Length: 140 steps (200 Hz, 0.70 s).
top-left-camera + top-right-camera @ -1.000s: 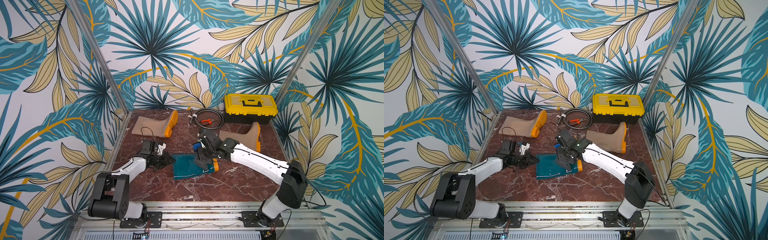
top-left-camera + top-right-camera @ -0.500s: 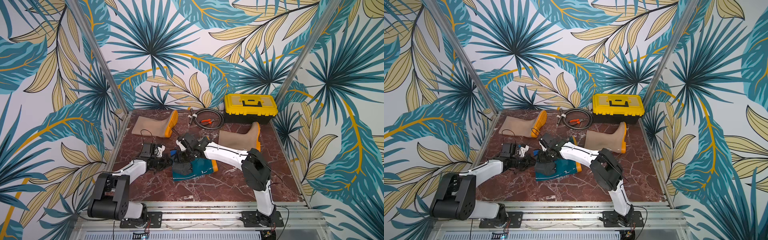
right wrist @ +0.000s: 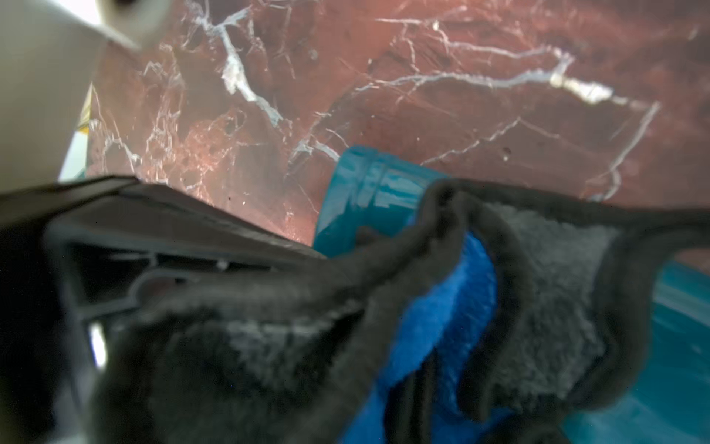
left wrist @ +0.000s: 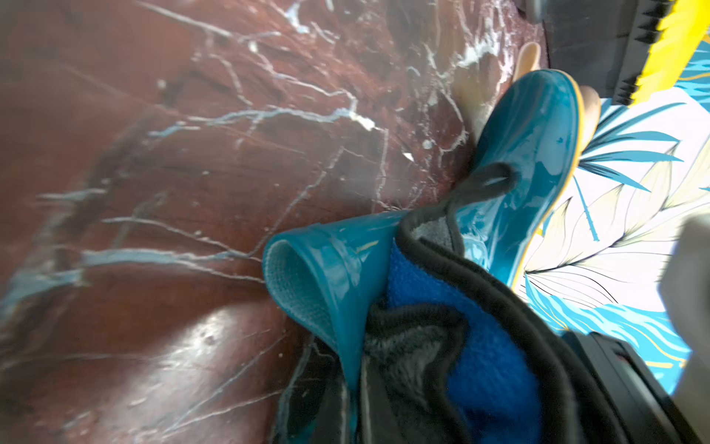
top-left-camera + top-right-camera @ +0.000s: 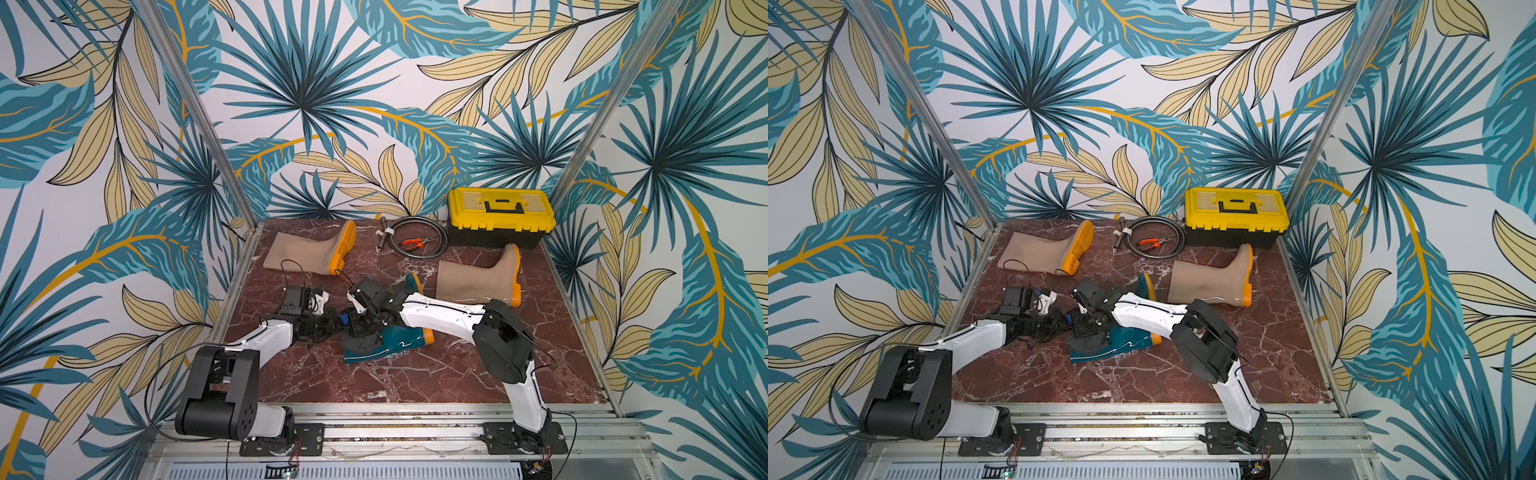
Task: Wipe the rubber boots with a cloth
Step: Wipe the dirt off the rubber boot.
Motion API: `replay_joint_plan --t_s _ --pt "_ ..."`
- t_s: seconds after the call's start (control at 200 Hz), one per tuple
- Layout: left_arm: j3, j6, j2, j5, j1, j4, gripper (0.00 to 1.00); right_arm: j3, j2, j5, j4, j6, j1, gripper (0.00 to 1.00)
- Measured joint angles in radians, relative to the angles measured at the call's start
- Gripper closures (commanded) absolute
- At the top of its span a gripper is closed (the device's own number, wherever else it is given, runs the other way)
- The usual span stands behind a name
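The dark teal boot (image 5: 397, 343) (image 5: 1127, 340) lies on its side mid-table with its orange-edged toe raised. My left gripper (image 5: 334, 326) (image 4: 355, 384) is shut on the rim of its shaft (image 4: 307, 269). The cloth (image 5: 360, 345) (image 5: 1086, 344), charcoal with a blue inner face (image 4: 480, 346), drapes over the shaft by the opening. My right gripper (image 5: 365, 328) (image 5: 1087, 326) is shut on the cloth (image 3: 538, 288), which bunches over its fingers and hides them. Two beige boots lie on their sides, one at the back left (image 5: 307, 253) and one at the right (image 5: 478, 278).
A yellow and black toolbox (image 5: 498, 216) stands at the back right. Beside it lies a coiled cable around orange pliers (image 5: 409, 243). Patterned walls close off the back and both sides. My right arm's white forearm (image 5: 440, 316) crosses over the teal boot's foot.
My right gripper moved along the teal boot from its foot to the shaft opening, opened briefly, and shut on the cloth. The left gripper kept its hold on the rim.
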Motion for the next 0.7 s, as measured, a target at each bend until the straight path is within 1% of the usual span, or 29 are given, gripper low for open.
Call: replay_joint_plan --t_s 0.115,0.205,0.31,0.395,0.496,0.701 --pt "-0.003 0.001 -0.002 0.001 0.000 0.010 1.00 -0.055 -0.036 0.031 -0.008 0.003 -0.034 1.00" --pt "-0.010 0.007 -0.002 0.005 0.000 0.017 1.00 -0.067 -0.074 0.089 -0.096 -0.037 -0.083 1.00" --pt "-0.011 0.027 -0.002 0.007 0.000 0.019 1.00 -0.002 -0.090 0.126 -0.221 -0.094 -0.129 1.00" --pt "-0.011 0.037 -0.002 0.009 0.000 0.019 1.00 0.065 -0.084 0.122 -0.267 -0.118 -0.126 1.00" --pt "-0.011 0.043 -0.002 0.009 0.000 0.020 1.00 0.151 -0.041 0.097 -0.272 -0.126 -0.095 1.00" --pt "-0.011 0.047 -0.019 -0.002 0.000 0.012 1.00 0.318 0.148 0.008 -0.265 -0.134 -0.035 1.00"
